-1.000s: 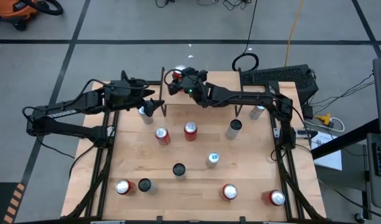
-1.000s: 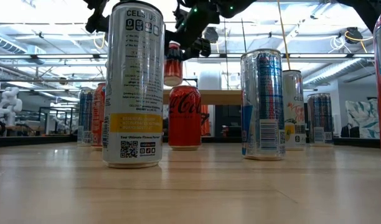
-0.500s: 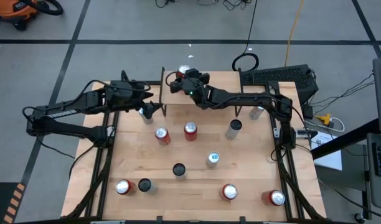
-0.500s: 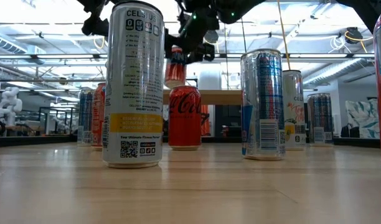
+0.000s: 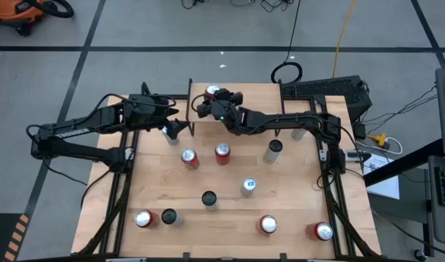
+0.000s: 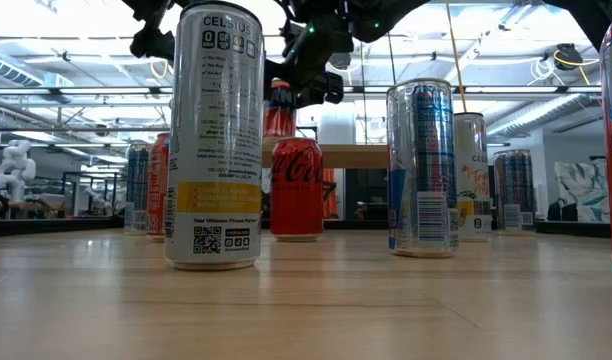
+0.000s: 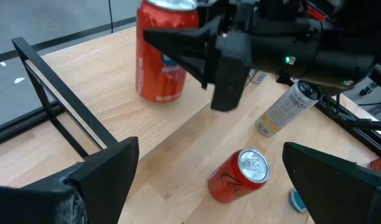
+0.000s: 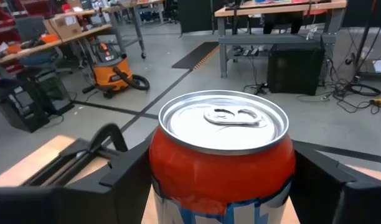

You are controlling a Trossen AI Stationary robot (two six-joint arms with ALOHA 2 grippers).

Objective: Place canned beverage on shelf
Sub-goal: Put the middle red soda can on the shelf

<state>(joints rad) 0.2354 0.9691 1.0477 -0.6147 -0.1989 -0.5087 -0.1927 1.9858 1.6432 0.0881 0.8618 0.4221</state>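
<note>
Shelf [image 5: 241,98] at the table's [image 5: 295,211] far edge carries a red can [image 7: 162,53] near its left end, pinched by the right gripper [image 5: 211,100]. Left gripper [image 5: 180,125], fingers spread wide, hovers beside the shelf's left legs.

can [image 5: 222,152] x12 | shelf [image 5: 255,94] x1 | arm [image 5: 77,131] x2
</note>
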